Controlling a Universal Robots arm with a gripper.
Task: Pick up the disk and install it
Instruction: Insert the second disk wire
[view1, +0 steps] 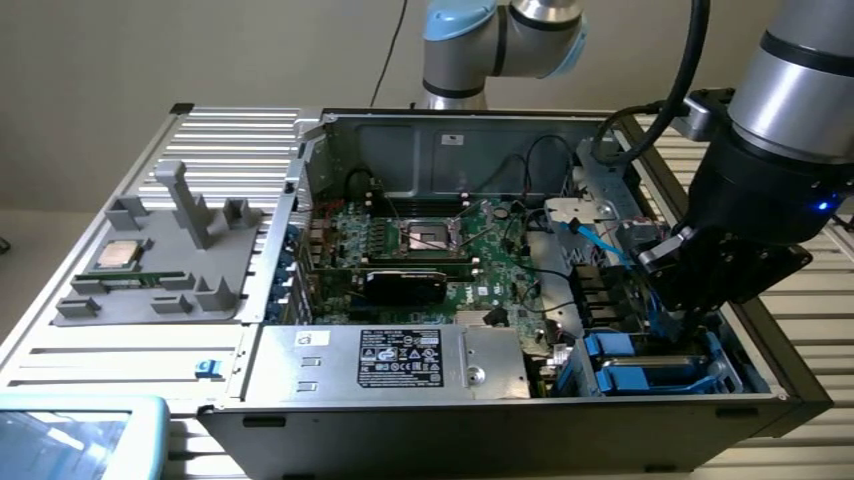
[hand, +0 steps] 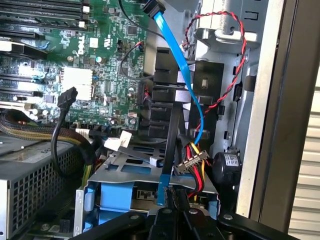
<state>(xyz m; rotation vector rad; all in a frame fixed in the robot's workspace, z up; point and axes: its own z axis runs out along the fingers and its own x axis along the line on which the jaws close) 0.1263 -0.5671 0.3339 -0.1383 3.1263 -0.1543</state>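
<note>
The disk (view1: 638, 350), in its bright blue bracket, sits in the metal drive cage (view1: 577, 375) at the near corner of the open computer case on the exterior view's right. My gripper (view1: 683, 305) hangs just over that cage with its black fingers drawn together. In the wrist view the gripper (hand: 167, 220) is shut directly above the blue bracket (hand: 116, 196). A thin dark-and-blue strip (hand: 161, 194) runs out from beside the fingertips. The fingers do not pinch it.
A blue data cable (hand: 187, 85), a red-black twisted wire (hand: 235, 65) and a yellow-red power plug (hand: 192, 160) crowd the space over the cage. The motherboard (view1: 427, 250) and power supply (view1: 387, 360) fill the case. A grey tray (view1: 160, 260) with a silver chip (view1: 120, 253) lies at the exterior view's left.
</note>
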